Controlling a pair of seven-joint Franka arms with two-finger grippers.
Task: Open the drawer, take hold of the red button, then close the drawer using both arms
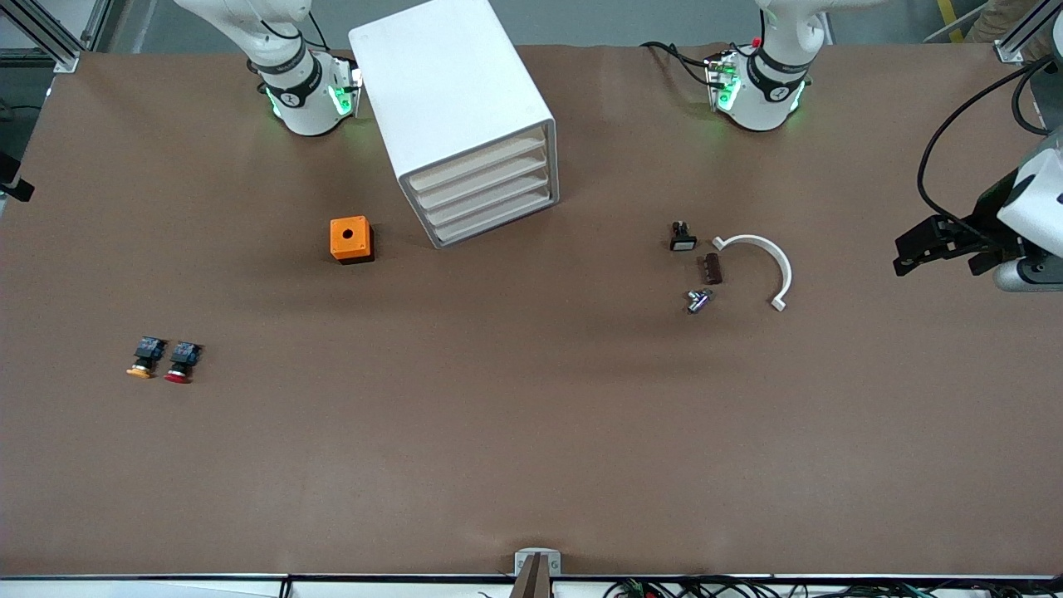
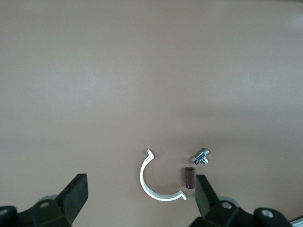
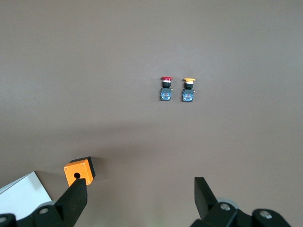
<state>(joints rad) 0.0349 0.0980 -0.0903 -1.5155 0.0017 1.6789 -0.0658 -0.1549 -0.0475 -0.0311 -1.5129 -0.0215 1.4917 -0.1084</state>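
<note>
Brown table (image 1: pixel 531 432); left end effector (image 1: pixel 930 249) open, aloft; right end effector (image 3: pixel 137 198) open.

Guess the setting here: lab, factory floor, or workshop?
Most likely a robotics lab bench: a brown-covered table with aluminium frame posts at its corners, cables along its near edge, and staged parts such as a white drawer cabinet and the button.

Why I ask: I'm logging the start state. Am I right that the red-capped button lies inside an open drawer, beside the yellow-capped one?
Not quite. The red-capped button lies on the bare table, beside the yellow-capped one; the cabinet's drawers are all shut, as the front view shows.
</note>
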